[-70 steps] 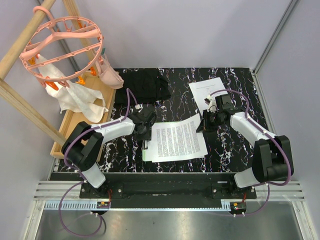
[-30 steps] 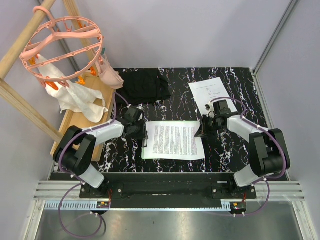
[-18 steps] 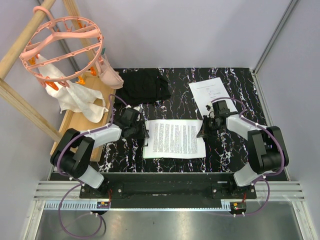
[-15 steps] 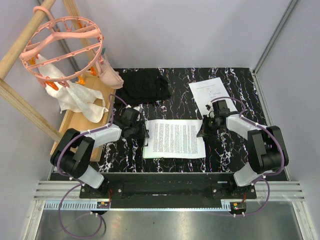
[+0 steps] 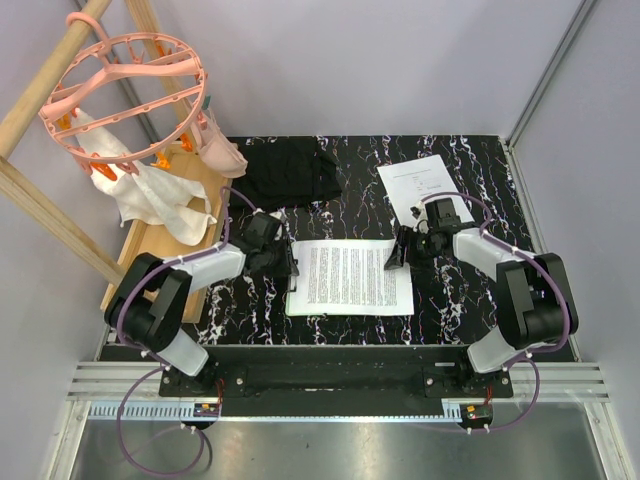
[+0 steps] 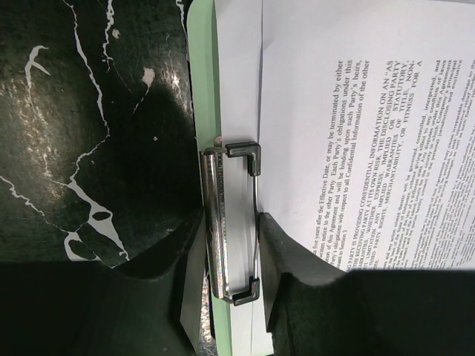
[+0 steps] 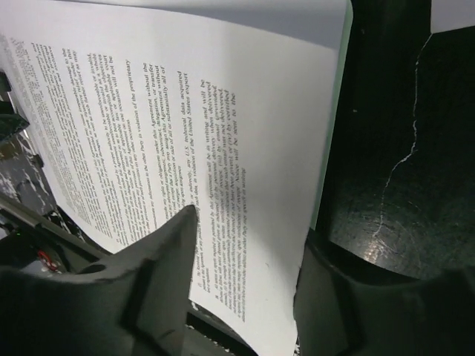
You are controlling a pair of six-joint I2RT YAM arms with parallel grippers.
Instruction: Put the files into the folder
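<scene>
At centre of the black white-veined counter (image 5: 470,290), the printed white paper sheet (image 5: 350,277) is now laid flat and square on the flat light-green clipboard folder (image 6: 200,74), whereas approx. 2 s earlier it was held skewed. The right end effector (image 5: 397,254), clamped shut a sec. ago, has been opened: its fingers (image 7: 159,282) are seen spread at the sheet's short edge opposite the clip end, w/ nothing gripped. The left end effector (image 5: 283,262) is kept part-closed on the small dark metal clip (image 6: 231,222), one finger each side. Whether the sheet's edge is tucked under the clip can't be told; it is seen right at the clip's front. So a further sheet is judged delivered but not yet confirmed clamped. Another white sheet w/ little print (image 5: 424,186) is left at the counter's back right, close to the folder, i.e. still to be fetched.
</scene>
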